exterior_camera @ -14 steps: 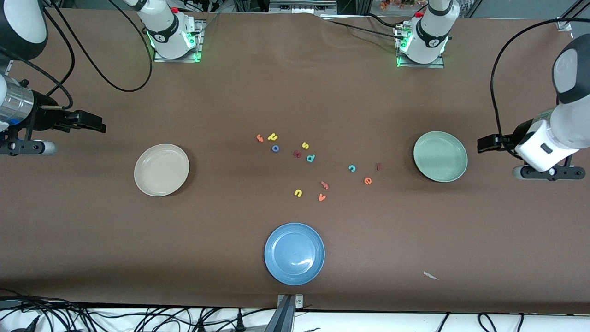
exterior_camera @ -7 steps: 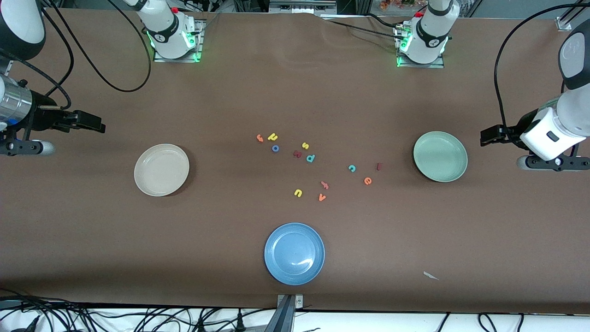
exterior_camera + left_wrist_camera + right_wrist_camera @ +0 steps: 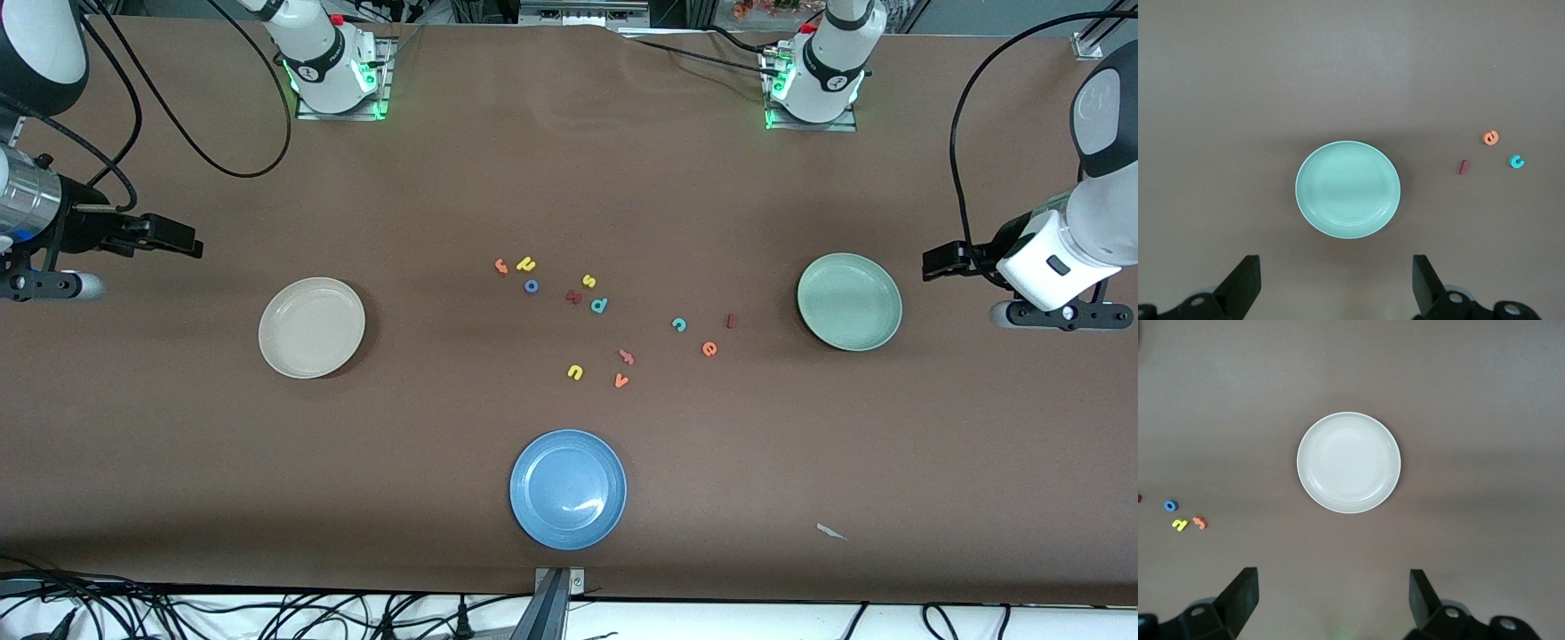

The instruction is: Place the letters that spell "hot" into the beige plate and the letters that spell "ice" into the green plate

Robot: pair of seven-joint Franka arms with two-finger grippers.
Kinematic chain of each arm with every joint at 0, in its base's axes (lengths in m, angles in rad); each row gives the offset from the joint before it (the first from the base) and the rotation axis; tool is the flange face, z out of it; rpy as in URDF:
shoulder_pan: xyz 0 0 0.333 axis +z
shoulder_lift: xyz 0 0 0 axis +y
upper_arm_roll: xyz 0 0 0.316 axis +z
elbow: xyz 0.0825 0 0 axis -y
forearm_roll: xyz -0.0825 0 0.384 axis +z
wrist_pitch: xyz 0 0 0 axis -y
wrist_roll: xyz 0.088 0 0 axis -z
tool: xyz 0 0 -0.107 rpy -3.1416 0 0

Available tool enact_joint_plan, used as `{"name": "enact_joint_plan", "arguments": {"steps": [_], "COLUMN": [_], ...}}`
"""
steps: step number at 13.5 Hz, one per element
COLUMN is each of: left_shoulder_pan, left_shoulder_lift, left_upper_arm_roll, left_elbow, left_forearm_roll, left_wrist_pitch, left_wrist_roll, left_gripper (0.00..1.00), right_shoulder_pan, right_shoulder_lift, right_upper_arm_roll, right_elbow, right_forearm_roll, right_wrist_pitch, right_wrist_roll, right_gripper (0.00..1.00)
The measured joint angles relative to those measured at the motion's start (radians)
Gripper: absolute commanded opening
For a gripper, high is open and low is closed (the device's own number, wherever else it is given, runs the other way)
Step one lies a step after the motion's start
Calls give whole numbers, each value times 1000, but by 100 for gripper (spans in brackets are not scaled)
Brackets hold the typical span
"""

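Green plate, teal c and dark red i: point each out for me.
green plate (image 3: 1313, 200), left wrist view, on its rim.
teal c (image 3: 1517, 161), left wrist view, on its curve.
dark red i (image 3: 1463, 167), left wrist view, mid-bar.

Open bench (image 3: 569, 178) stretches from the arm bases down to the letter cluster (image 3: 569, 293), nothing standing on it. The beige plate (image 3: 311, 327) and green plate (image 3: 849, 301) sit well apart from the letters, with bare bench between. The blue plate (image 3: 568, 489) lies nearer the camera. The yellow h (image 3: 526, 263), orange t (image 3: 501, 266) and blue o (image 3: 531, 286) crowd together, perhaps touching. Teal c (image 3: 679, 324), orange e (image 3: 709, 348) and red i (image 3: 731, 320) lie apart from one another.
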Motion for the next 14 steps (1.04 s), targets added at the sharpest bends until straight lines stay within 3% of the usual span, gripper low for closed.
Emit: {"name": "enact_joint_plan", "arguments": {"steps": [14], "left_shoulder_pan": [-2], "left_shoulder_lift": [13], "left_upper_arm_roll": [-5], "left_elbow": [-9], "left_forearm_roll": [0], "left_wrist_pitch": [0], "left_wrist_roll": [0], "left_gripper": [100], "right_shoulder_pan": [7], "right_shoulder_lift": [0], "right_upper_arm_roll": [6], "right_elbow": [0], "right_forearm_roll": [-15], "right_wrist_pitch": [28], "right_wrist_roll": [0], "right_gripper": [100]}}
